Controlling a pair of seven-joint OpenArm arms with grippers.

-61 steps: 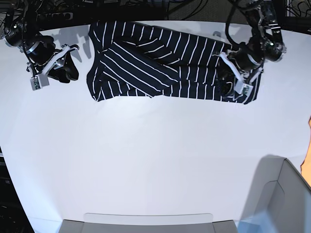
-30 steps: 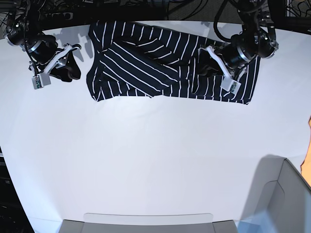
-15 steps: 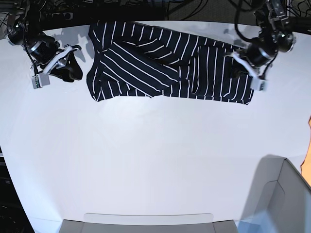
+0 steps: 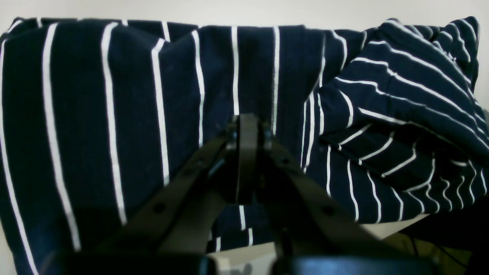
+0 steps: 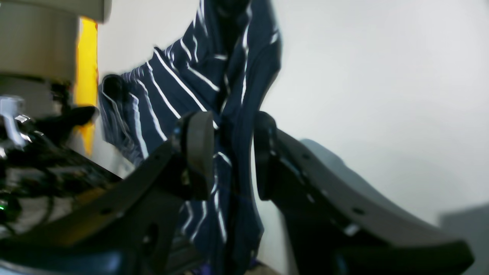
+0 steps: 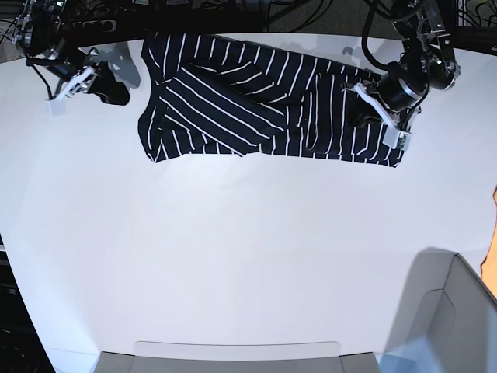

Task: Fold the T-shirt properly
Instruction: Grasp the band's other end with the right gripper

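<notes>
Left claw (image 4: 247, 126) pinched closed above T-shirt (image 4: 160, 114); right claw (image 5: 229, 156) parted, empty.

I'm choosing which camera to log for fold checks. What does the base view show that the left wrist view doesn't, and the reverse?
Only the base view shows the whole T-shirt on the white table, the right end effector off the cloth, and a grey bin. Only the left wrist view shows the left end effector with its jaws together above the fabric. Both show the striped shirt and its diagonal folded flap.
</notes>
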